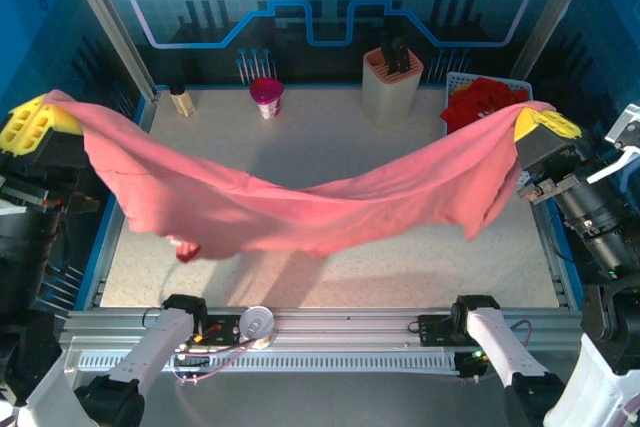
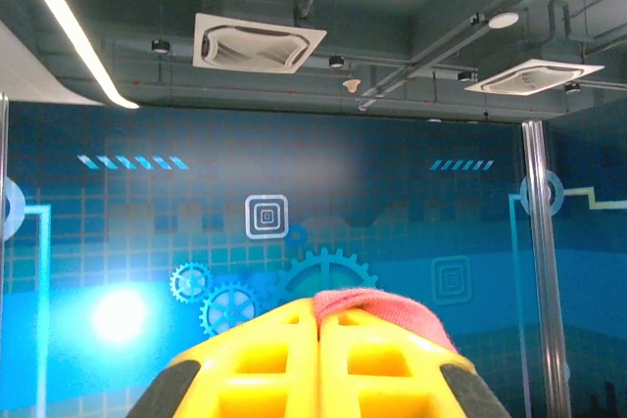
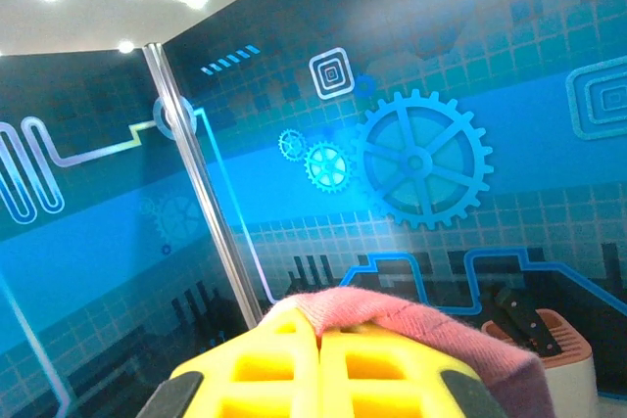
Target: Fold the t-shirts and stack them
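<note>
A salmon-pink t-shirt (image 1: pixel 300 202) hangs stretched across the table, sagging in the middle above the tabletop. My left gripper (image 1: pixel 40 119) holds its left end high at the far left, shut on the cloth. My right gripper (image 1: pixel 545 125) holds the other end high at the right, also shut on it. In the left wrist view the yellow jaws (image 2: pixel 318 325) meet with a pink fold (image 2: pixel 382 308) pinched at the tip. The right wrist view shows the same: the right gripper (image 3: pixel 315 335) pressed together on pink cloth (image 3: pixel 411 325). More red t-shirts (image 1: pixel 485 99) lie in the white basket (image 1: pixel 455 82) at the back right.
A beige knife block (image 1: pixel 392 85) stands at the back centre-right, seen too as a knife block (image 3: pixel 539 335) in the right wrist view. A pink cup (image 1: pixel 266 97) and a small brown bottle (image 1: pixel 181 100) stand along the back. Metal frame posts (image 1: pixel 105 17) flank the table (image 1: pixel 420 267).
</note>
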`<action>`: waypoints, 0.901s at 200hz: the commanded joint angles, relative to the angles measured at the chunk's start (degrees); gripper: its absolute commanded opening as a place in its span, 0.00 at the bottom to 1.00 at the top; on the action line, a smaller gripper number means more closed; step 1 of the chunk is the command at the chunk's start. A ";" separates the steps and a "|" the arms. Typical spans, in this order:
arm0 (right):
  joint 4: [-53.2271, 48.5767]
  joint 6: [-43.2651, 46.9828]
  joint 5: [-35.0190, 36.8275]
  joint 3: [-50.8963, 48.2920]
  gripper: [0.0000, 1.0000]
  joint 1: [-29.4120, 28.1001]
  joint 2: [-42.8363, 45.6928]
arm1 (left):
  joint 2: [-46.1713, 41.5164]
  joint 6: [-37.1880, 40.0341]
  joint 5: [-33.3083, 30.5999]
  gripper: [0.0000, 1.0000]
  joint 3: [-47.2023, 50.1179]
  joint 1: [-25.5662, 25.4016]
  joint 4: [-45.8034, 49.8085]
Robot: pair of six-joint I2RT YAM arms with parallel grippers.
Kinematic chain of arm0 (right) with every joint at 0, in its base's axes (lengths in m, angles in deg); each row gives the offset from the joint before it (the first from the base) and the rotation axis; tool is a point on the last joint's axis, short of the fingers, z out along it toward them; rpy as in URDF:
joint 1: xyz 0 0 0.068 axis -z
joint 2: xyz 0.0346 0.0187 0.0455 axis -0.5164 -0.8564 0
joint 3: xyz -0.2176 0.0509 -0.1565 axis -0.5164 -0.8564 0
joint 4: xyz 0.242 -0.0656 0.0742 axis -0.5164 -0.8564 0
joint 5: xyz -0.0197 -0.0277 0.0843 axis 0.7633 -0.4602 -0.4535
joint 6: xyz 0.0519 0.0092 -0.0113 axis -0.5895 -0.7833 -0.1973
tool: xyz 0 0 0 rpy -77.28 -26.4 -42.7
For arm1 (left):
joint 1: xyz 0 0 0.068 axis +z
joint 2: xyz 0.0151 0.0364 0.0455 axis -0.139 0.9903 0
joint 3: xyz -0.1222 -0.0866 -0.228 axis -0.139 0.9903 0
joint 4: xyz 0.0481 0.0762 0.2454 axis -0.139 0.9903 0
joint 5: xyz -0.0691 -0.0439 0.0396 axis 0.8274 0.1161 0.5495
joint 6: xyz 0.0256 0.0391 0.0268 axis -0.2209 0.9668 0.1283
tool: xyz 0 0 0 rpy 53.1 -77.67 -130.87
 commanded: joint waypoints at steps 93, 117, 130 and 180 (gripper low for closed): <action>-11.59 -4.74 9.09 -13.91 0.00 0.96 -4.34 | 11.26 -2.34 -2.64 0.00 20.88 0.57 -15.66; -8.56 -3.07 9.25 -26.04 0.00 0.92 -6.55 | 16.19 -5.05 -3.47 0.00 30.08 0.53 -19.48; -6.17 -2.48 9.26 -31.72 0.00 0.94 -8.80 | 19.13 -6.83 -3.54 0.00 35.14 0.52 -23.49; 5.86 -2.18 9.13 -40.25 0.00 1.28 -24.39 | 34.77 -10.08 -7.67 0.00 39.64 0.59 -26.66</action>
